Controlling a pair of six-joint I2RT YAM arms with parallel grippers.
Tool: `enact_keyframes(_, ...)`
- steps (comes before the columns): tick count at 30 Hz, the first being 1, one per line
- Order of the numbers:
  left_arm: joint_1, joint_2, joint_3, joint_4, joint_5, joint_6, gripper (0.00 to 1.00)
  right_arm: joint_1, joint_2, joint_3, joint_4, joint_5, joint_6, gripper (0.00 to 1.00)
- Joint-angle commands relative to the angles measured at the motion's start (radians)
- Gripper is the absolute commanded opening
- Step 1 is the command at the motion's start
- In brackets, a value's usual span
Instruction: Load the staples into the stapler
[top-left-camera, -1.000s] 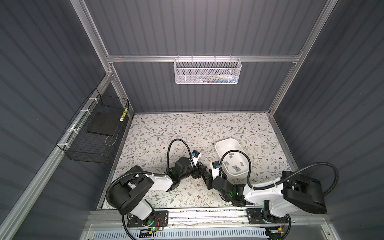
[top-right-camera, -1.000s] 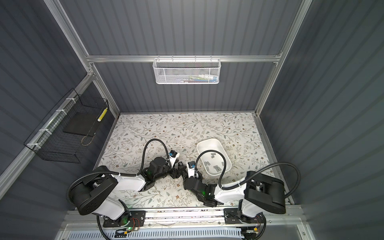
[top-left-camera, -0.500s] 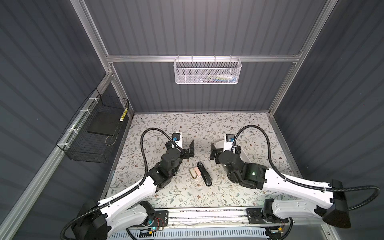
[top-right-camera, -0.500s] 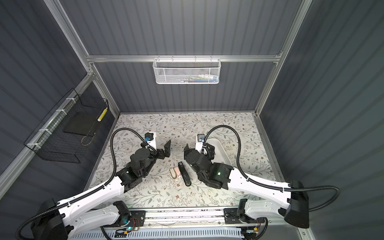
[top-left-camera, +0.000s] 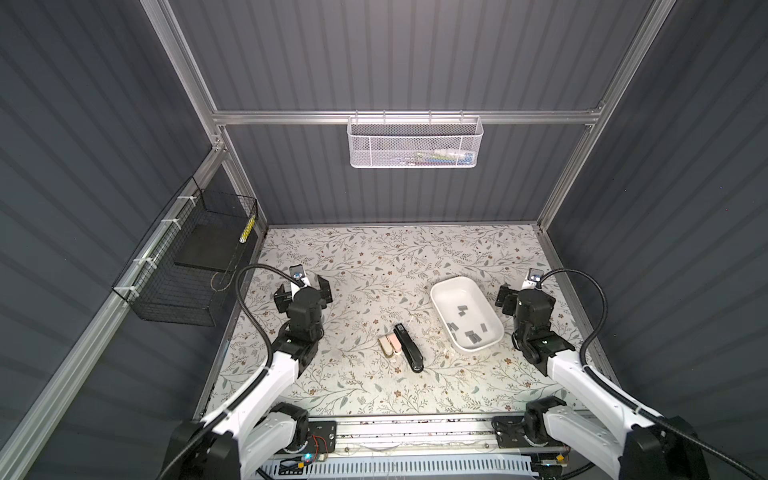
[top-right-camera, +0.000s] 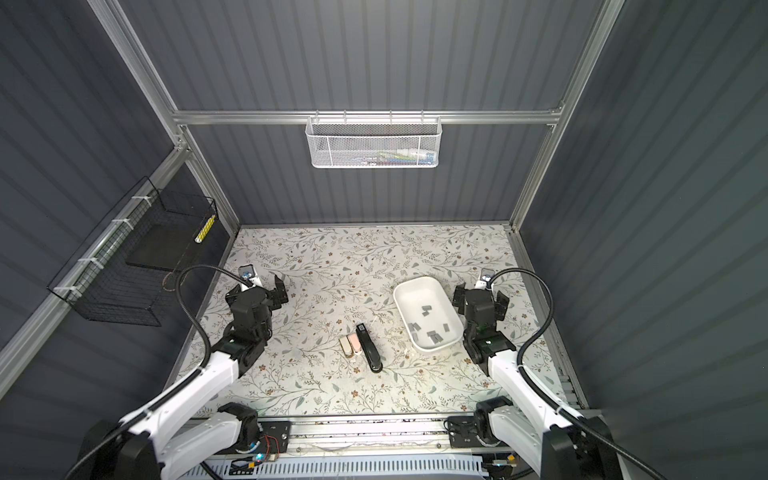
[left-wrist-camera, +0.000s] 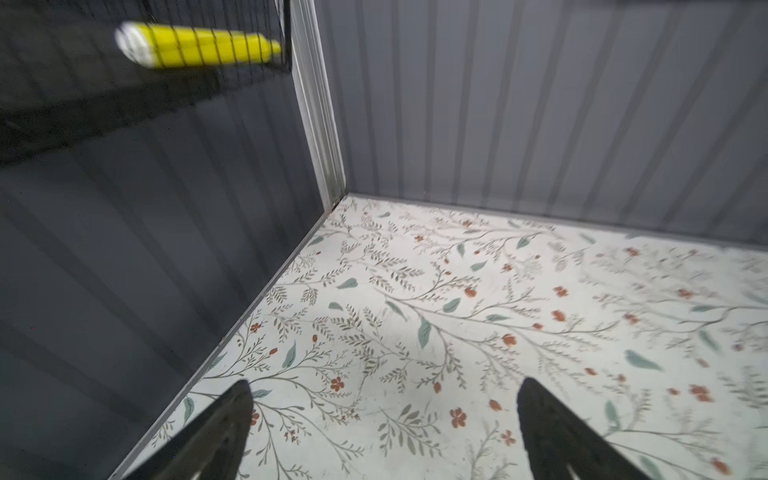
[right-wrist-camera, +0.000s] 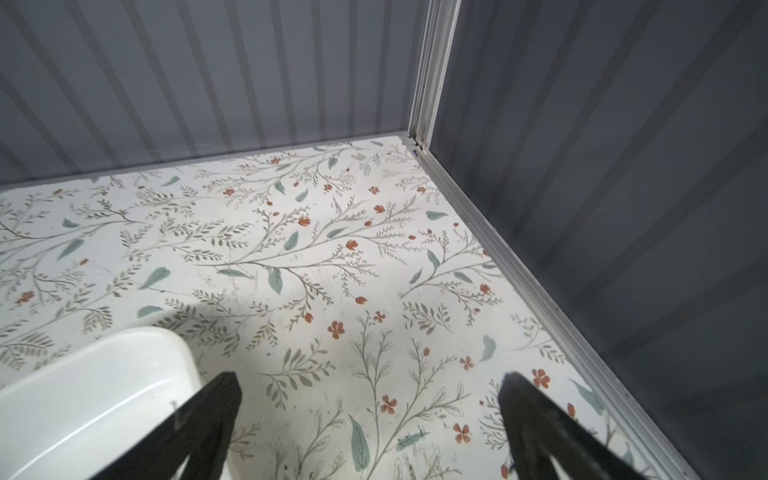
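Observation:
The black stapler (top-left-camera: 408, 347) (top-right-camera: 369, 347) lies closed on the floral mat, front of centre. Several grey staples (top-left-camera: 471, 334) (top-right-camera: 432, 334) lie loose in a white tray (top-left-camera: 441, 291) (top-right-camera: 404, 293) to its right. My left gripper (top-left-camera: 302, 292) (top-right-camera: 255, 293) hovers open near the left wall, well left of the stapler. Just right of the tray, my right gripper (top-left-camera: 527, 298) (top-right-camera: 480, 301) is open. In the left wrist view the gripper (left-wrist-camera: 386, 385) has only mat between its fingers. The right wrist view shows that gripper (right-wrist-camera: 370, 379) empty beside the tray's corner (right-wrist-camera: 104, 374).
Two small beige and pink items (top-left-camera: 388, 345) (top-right-camera: 350, 345) lie against the stapler's left side. A black wire basket (top-left-camera: 195, 266) with a yellow marker (left-wrist-camera: 195, 43) hangs on the left wall. A white mesh basket (top-left-camera: 414, 143) hangs on the back wall.
Both arms rose from a folded pose at the front middle and swung apart to the sides. Both grippers opened wide. The stapler and tray now show in full.

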Motion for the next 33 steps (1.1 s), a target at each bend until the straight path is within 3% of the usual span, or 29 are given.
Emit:
enact_keyframes(1,0.051,0.199,-0.054,0.168,0.057,0.052,0.99,-0.051,0.131,0.007,0.257,-0.043,-0.046,0.99)
enact_keyframes(4,0.064,0.389,-0.068,0.41,0.014,0.122,0.99,-0.096,0.319,-0.004,0.452,-0.043,-0.091,0.99)
enact_keyframes(5,0.066,0.413,-0.037,0.369,0.042,0.137,0.99,-0.092,0.33,0.038,0.362,-0.033,-0.091,0.99)
enact_keyframes(7,0.085,0.435,-0.01,0.348,0.134,0.145,0.99,-0.112,0.347,0.014,0.431,-0.101,-0.117,0.99)
enact_keyframes(9,0.102,0.468,-0.014,0.413,0.192,0.153,0.99,-0.144,0.416,-0.045,0.645,-0.148,-0.122,0.99)
enact_keyframes(11,0.175,0.541,-0.025,0.51,0.336,0.111,0.99,-0.196,0.373,-0.001,0.469,-0.258,-0.062,0.99)
enact_keyframes(13,0.232,0.561,-0.017,0.509,0.409,0.067,0.99,-0.223,0.402,-0.05,0.6,-0.323,-0.062,0.99)
enact_keyframes(17,0.25,0.565,-0.029,0.52,0.438,0.056,0.99,-0.244,0.438,-0.103,0.725,-0.371,-0.057,0.99)
enact_keyframes(33,0.249,0.575,-0.033,0.542,0.456,0.07,0.99,-0.243,0.433,-0.089,0.692,-0.352,-0.048,0.99)
